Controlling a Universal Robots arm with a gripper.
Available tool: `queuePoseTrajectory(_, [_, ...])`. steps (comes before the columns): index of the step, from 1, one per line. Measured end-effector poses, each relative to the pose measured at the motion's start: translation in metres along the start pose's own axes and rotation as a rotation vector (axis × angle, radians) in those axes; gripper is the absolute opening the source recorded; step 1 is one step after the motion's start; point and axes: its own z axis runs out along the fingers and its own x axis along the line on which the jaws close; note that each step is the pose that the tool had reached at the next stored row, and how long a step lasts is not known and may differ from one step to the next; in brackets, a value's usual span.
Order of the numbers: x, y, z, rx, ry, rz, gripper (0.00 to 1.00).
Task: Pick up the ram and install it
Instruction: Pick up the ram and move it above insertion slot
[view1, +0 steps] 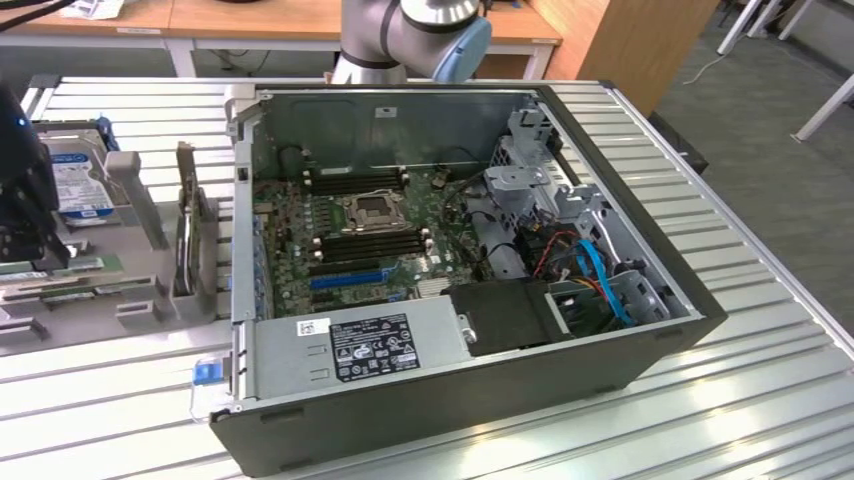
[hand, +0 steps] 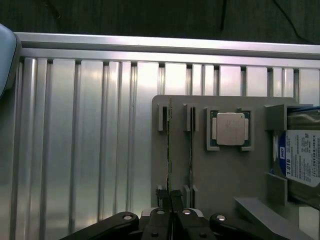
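Note:
The ram (hand: 170, 145) is a thin green stick lifted out of a slot of the grey holder (hand: 225, 175). My gripper (hand: 171, 200) is over one end of it, with the two black fingers (hand: 163, 200) pinched together on the stick's top edge. A second stick (hand: 190, 145) stands in the parallel slot beside it, untouched. In the exterior view my gripper (view1: 40, 262) is at the far left, down at the holder (view1: 134, 310), outside the open computer case (view1: 441, 400). Black memory slots (view1: 374, 243) lie on the motherboard beside the processor socket (view1: 370, 209).
The holder also carries a processor chip (hand: 230, 128), a hard drive (hand: 302, 157) and an upright expansion card (view1: 194, 235). The case has tall walls, a power supply (view1: 360, 345) at the front and cables (view1: 587, 265) on the exterior view's right. A ribbed metal table (hand: 90, 150) surrounds everything.

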Motion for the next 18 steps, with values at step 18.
queuePoseTrajectory(18, [-0.001, 0.0008, -0.0253, 0.0, 0.0, 0.0, 0.12])
